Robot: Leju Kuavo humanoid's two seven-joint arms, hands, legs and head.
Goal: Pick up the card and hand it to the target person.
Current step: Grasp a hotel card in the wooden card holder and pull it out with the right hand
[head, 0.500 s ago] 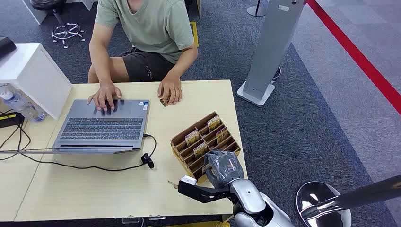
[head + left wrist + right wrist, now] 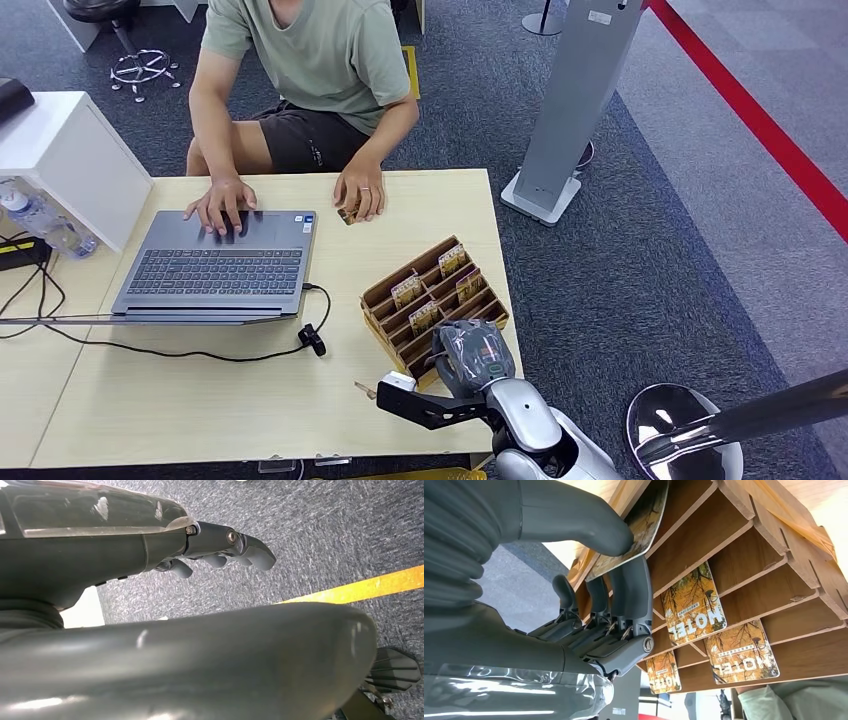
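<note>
My right hand (image 2: 472,355) sits over the near corner of the wooden card rack (image 2: 388,292) on the table. In the right wrist view, the hand (image 2: 614,580) pinches an orange-and-brown card (image 2: 646,517) between its thumb and fingers at the rack's (image 2: 734,545) end slot. Other "HOTEL" cards (image 2: 694,605) stand in the neighbouring slots. The target person (image 2: 315,60) sits at the table's far side, one hand on the laptop (image 2: 215,265), the other resting on the table and holding a small card (image 2: 349,213). My left hand (image 2: 220,550) hangs over the carpet, fingers loosely bent, holding nothing.
A cable and plug (image 2: 312,340) lie near the laptop's front right. A white box (image 2: 70,160) and a water bottle (image 2: 30,215) stand at the table's left. A grey stand (image 2: 570,110) rises on the carpet to the right. A yellow floor stripe (image 2: 360,585) runs below my left hand.
My right arm has stayed in place at the rack; the person and the things on the table have not moved.
</note>
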